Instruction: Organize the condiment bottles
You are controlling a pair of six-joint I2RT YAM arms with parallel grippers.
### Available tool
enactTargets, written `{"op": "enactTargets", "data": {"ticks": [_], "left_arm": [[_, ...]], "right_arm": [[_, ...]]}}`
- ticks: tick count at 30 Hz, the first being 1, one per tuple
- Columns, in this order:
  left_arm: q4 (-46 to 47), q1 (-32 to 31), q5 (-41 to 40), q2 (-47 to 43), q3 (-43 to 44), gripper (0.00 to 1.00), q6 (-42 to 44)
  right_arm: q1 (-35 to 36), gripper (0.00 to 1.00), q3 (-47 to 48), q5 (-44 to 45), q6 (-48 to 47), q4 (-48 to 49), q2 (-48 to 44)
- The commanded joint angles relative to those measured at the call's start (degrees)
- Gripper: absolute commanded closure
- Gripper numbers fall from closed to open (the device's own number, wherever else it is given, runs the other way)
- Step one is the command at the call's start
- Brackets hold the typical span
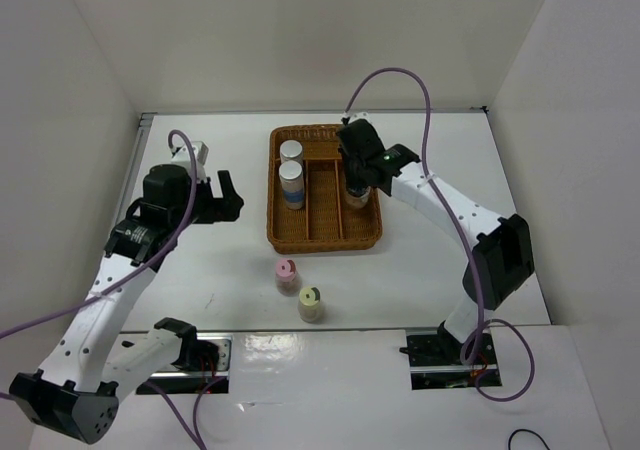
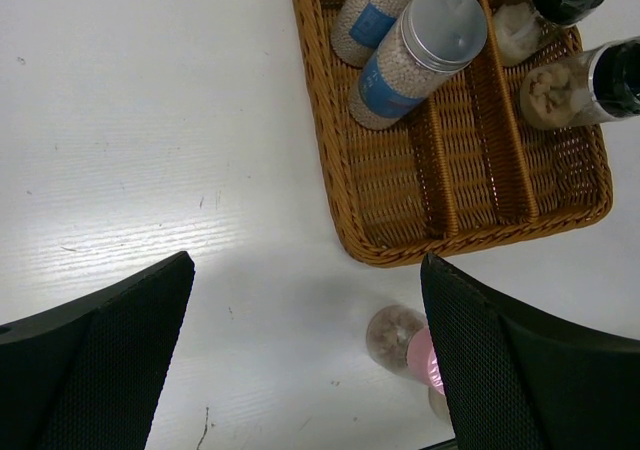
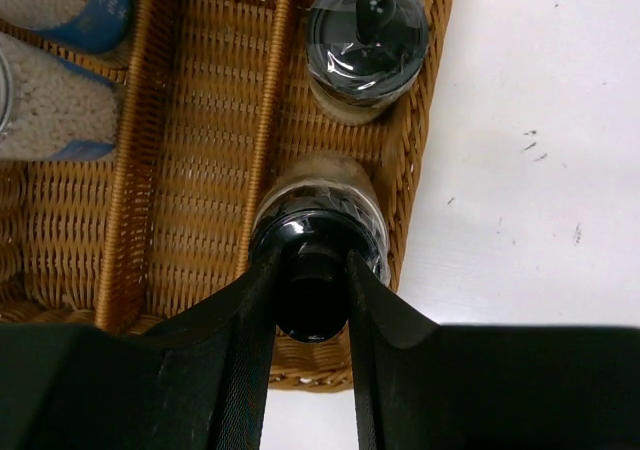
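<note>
Right claw (image 3: 312,282) pinches the black-topped bottle (image 3: 320,202).

Golden-brown woven wicker basket (image 1: 325,242), blue-labelled silver-capped bottles (image 2: 418,50), black-topped clear bottles (image 3: 368,40), pink-capped bottle (image 1: 287,273), yellow-capped bottle (image 1: 311,303), plain white table (image 1: 200,260).

White table (image 1: 200,260), plain white walls (image 1: 300,30)

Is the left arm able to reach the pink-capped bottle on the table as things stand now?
Probably yes. The left gripper is open and empty; the pink-capped bottle stands on the table outside the basket, nothing between them.
</note>
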Motion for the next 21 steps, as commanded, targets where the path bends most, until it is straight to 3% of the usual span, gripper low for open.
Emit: {"op": "enactTargets", "data": {"ticks": [1,6,12,14,15,16,18,19,21], "left_arm": [[2.85,0.00,0.62,0.44,-0.17,0.00,-0.04],[3.99,0.53,0.62,2.37,0.36,0.00,0.49],[4.61,0.53,2.28,4.30,0.89,0.00,0.49],[5.13,0.53,2.29,5.00,0.89,0.00,0.49],[5.14,0.53,2.29,5.01,1.49,0.00,0.49],[5.14,0.53,2.81,5.01,1.50,0.00,0.49],[5.14,0.53,2.82,5.54,1.50,0.00,1.02],[5.14,0.53,2.82,5.54,1.50,0.00,1.02],[5.14,0.53,2.82,5.54,1.50,0.00,1.02]], "right_arm": [[-1.16,0.99,-2.32,1.24,-0.09,7.77,-0.19],[-4.24,0.99,-3.47,-1.04,-0.09,10.24,3.32],[-4.24,0.92,-3.47,-0.95,-0.09,12.35,6.31],[-4.24,0.83,-2.86,-0.95,-0.09,12.35,7.36],[-4.24,0.75,-1.98,-0.43,-0.09,11.57,7.89],[-4.24,0.59,-1.10,-0.43,-0.09,10.95,8.77],[-4.24,0.49,-0.31,0.10,0.43,9.20,8.77],[-4.24,0.35,0.22,0.71,1.13,8.49,8.77],[-4.24,0.26,0.75,1.50,1.75,6.39,6.86]]}}
